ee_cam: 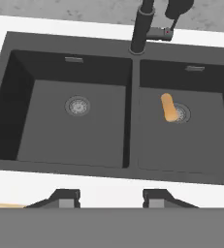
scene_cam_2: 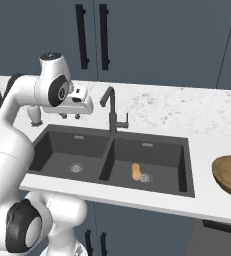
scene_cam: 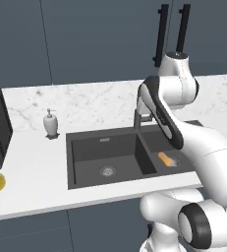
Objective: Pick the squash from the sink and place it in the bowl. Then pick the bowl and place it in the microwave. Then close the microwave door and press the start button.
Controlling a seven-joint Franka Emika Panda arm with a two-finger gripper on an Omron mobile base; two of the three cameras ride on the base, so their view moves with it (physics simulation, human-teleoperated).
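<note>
Squash (ee_cam: 169,107) lying in the right basin of the sink (ee_cam: 16,72), touching the drain. Pincer (ee_cam: 111,198) hovers well above the sink, partly open, holding nothing.

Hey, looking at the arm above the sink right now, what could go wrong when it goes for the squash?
1. The squash lies in the right basin beside the drain; small and rounded, it may roll or slip from the fingers.
2. The faucet rises near the divider, so the gripper, apparently open and empty, might clip it while descending.
3. The bowl sits near the counter's edge; a sloppy drop might miss it.
</note>
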